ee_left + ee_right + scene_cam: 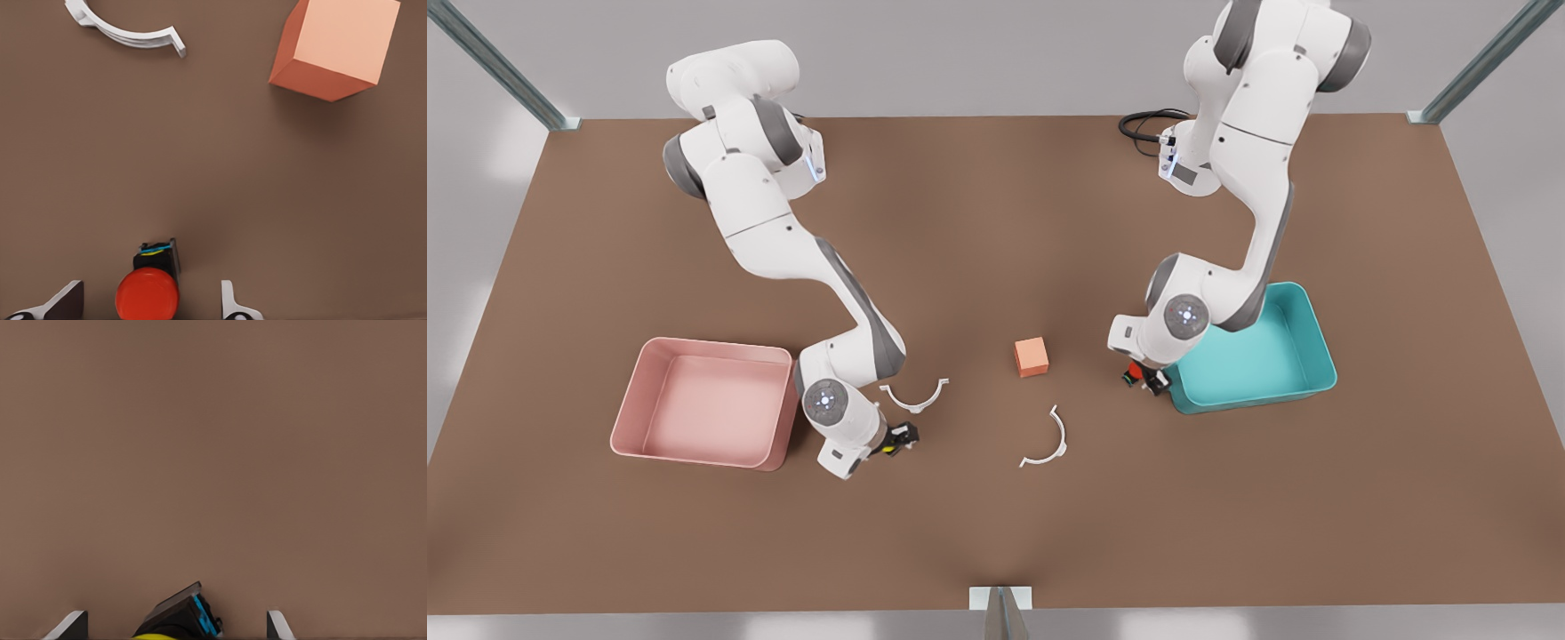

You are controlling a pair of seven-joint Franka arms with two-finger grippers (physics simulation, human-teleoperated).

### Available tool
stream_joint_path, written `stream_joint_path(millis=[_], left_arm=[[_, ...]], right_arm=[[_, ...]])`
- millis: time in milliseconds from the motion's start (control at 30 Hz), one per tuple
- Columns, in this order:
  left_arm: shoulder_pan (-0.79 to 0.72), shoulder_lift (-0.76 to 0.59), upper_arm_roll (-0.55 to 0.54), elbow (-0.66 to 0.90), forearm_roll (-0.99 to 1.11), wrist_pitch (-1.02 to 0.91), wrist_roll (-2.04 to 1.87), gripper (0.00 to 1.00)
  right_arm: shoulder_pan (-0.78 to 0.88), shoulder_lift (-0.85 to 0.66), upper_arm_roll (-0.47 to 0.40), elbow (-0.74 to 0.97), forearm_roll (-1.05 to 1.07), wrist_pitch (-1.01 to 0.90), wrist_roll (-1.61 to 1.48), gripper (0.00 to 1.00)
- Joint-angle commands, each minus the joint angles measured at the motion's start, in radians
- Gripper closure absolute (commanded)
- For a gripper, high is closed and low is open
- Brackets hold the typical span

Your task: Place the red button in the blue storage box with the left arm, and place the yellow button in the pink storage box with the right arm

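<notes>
Both arms are at the grasping step. The left gripper [1145, 378] hangs just beside the teal-blue plastic storage box [1303, 333], jaws spread either side of the tiny red-capped push button [147, 295] on the table, not touching it. The right gripper [896, 441], near the pale pink plastic storage box [633, 398], straddles the tilted yellow-capped button [179, 621] with its jaws likewise apart. Next, each likely needs to close squarely on its button (the yellow one's tilt may slip), then lift over the low wall. The plain brown table [996, 533] also carries a salmon-orange cube [1032, 356] and two white curved clips [914, 396]; grey walls surround.
</notes>
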Motion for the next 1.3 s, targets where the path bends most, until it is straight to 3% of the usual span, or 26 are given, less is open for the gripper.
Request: stream_joint_path(millis=[0,100,200,300,367,400,667,800,967,1033,1133,1267], left_arm=[[0.000,0.016,0.000,0.000,0.001,0.042,0.214,0.00],[0.003,0.054,0.000,0.000,0.001,0.062,0.214,0.00],[0.008,0.071,0.002,0.000,0.001,0.064,0.215,0.01],[0.008,0.071,0.002,0.000,0.001,0.061,0.222,0.19],[0.008,0.071,0.002,0.000,0.001,0.059,0.222,0.28],[0.008,0.070,0.003,0.000,0.001,0.059,0.223,0.33],[0.011,0.017,0.005,0.004,0.001,0.021,0.212,0.52],[0.011,-0.079,0.006,0.009,0.003,-0.060,0.192,0.52],[0.072,-0.223,0.023,0.012,0.006,-0.182,0.245,0.52],[0.147,-0.236,0.023,0.012,0.006,-0.192,0.340,0.52],[0.296,-0.236,0.022,0.011,0.003,-0.229,0.544,0.52],[0.307,-0.231,0.022,-0.057,0.001,-0.300,0.561,0.51]], right_arm=[[-0.002,-0.001,0.000,-0.034,0.002,0.122,0.008,0.00],[-0.004,-0.001,0.000,-0.056,0.002,0.145,0.007,0.00],[-0.005,-0.001,0.000,-0.056,0.002,0.145,0.008,0.13],[-0.007,-0.001,0.000,-0.056,0.002,0.145,0.010,0.27],[-0.005,-0.003,0.000,-0.056,0.002,0.145,0.016,0.48],[-0.005,-0.003,0.000,-0.056,0.002,0.143,0.016,0.51],[-0.037,-0.121,0.002,-0.063,0.002,0.024,-0.016,0.52],[-0.135,-0.234,0.028,-0.183,0.002,0.024,-0.122,0.52],[-0.267,-0.282,0.084,-0.209,0.001,-0.039,-0.239,0.52],[-0.298,-0.319,0.087,-0.246,0.001,-0.058,-0.272,0.52],[-0.407,-0.336,0.167,-0.300,0.001,-0.056,-0.320,0.52],[-0.461,-0.371,0.173,-0.359,0.001,-0.058,-0.406,0.52]])
